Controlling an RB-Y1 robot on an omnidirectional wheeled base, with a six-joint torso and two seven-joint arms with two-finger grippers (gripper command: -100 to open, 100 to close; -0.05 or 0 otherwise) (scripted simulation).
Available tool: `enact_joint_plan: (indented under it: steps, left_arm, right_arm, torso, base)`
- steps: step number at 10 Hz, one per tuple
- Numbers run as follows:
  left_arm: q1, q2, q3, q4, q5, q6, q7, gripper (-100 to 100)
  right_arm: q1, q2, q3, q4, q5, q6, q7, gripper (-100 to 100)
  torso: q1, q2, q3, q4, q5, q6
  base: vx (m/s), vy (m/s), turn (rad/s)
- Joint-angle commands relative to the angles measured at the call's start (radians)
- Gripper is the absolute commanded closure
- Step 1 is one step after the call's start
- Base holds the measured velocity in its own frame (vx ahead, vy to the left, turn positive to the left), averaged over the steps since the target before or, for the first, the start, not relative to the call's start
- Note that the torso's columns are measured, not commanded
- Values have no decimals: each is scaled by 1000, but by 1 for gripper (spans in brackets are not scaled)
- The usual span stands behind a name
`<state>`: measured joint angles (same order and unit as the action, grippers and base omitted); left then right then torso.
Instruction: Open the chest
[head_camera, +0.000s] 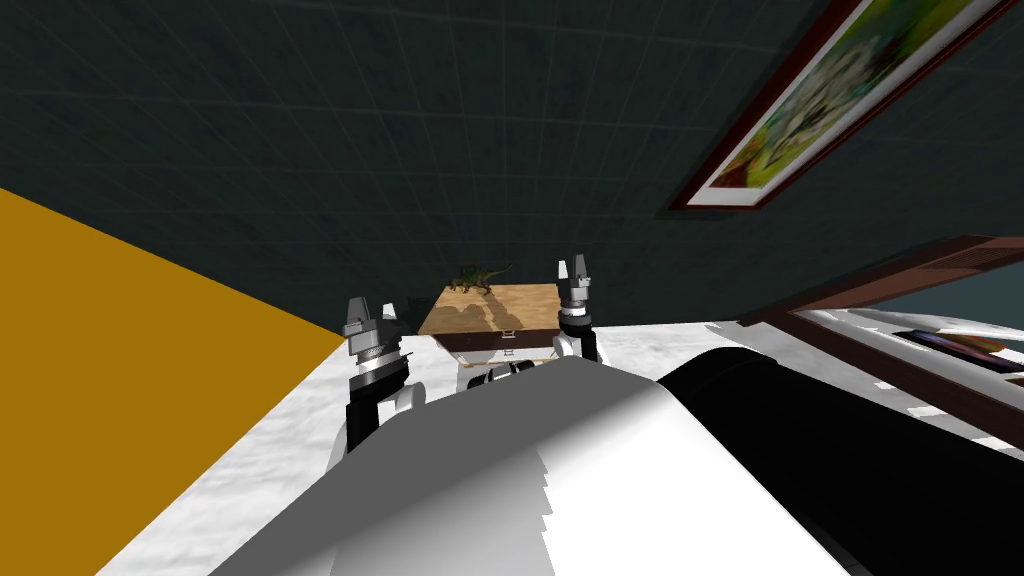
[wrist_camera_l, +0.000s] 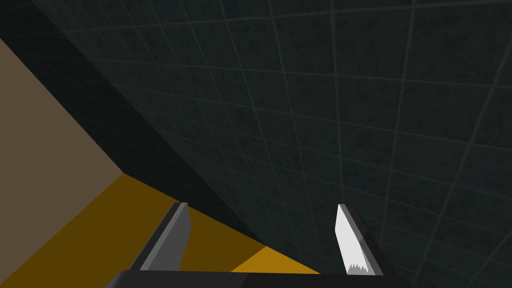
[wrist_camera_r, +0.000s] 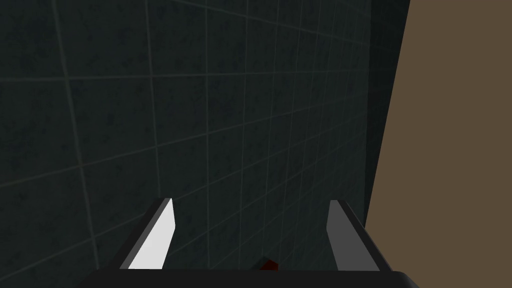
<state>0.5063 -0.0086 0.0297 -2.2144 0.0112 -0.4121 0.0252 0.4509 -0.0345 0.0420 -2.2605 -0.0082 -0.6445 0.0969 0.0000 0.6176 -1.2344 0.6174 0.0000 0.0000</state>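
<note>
The chest (head_camera: 490, 312) stands on the white floor (head_camera: 260, 450) at 12 o'clock, against the dark tiled wall (head_camera: 400, 130). Its tan wood-grain lid lies flat and shut over a dark band and a pale front. A small green dinosaur (head_camera: 481, 277) stands on the lid's far edge, toward 11 o'clock.

The left gripper (head_camera: 372, 316) is raised at the chest's 9 o'clock, just beside it and apart from it. Its fingers (wrist_camera_l: 170, 240) are spread wide, about a third of the wrist view across, with nothing between them.

The right gripper (head_camera: 573, 273) is at the chest's 2 o'clock, over the lid's right far corner as the head view shows it; whether it touches the lid I cannot tell. Its fingers (wrist_camera_r: 155, 240) are equally wide apart and hold nothing.

An orange wall (head_camera: 120, 350) runs off at 9 o'clock. A framed picture (head_camera: 830, 100) in green and yellow hangs at 2 o'clock, and brown furniture (head_camera: 900, 275) lies at 3 o'clock.
</note>
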Motion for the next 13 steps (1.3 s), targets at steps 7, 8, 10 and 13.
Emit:
enact_joint_plan:
  steps: [7,8,10,13]
  left_arm:
    - [-28,152,-20,143,-1,-86,-9,-100]
    - [-34,160,-24,174,-2,-104,-11,-100]
    - [-47,171,-33,236,-2,-144,-16,-100]
    - [-61,178,-43,306,-3,-188,-20,-100]
  right_arm:
    - [0,0,0,1,0,0,0,0]
    - [0,0,0,1,0,0,0,0]
    - [0,0,0,1,0,0,0,0]
    - [0,0,0,1,0,0,0,0]
  torso:
    - [0,120,-242,121,0,0]
    - [-1,120,-241,121,0,0]
    - [0,120,-242,121,0,0]
    - [1,121,-241,121,0,0]
  base:
    - [-1,-26,-16]
    - [-3,-47,-27]
    - [3,-45,-29]
    - [-1,-34,-20]
